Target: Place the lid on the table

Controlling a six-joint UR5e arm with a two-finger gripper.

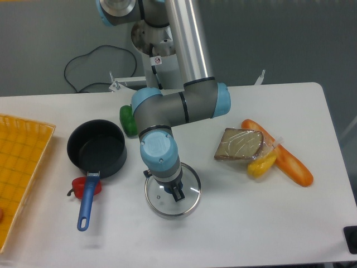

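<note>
Here, from left to right: an orange-yellow gridded tray [22,167] sits at the left edge of the white table [268,223]. Next comes a dark saucepan [96,149] with a blue handle, open and uncovered, its handle lying over a small red item [86,187]. Behind the pan, a green vegetable [128,120] is partly hidden by the arm. Near the middle, the lid [172,188] hangs from the gripper just above the tabletop, just right of the pan and apart from it. It is a round disc of clear glass with a thin silver metal rim, and the white surface shows through it. The gripper [175,191] points straight down over the lid's centre, its dark fingers at the knob; they still hold it. Farther right lie a wrapped slice of brown bread [240,144], a yellow piece [261,166] and an orange carrot-like item [281,155], touching one another. A small label on the arm's upper column is too small to read.
</note>
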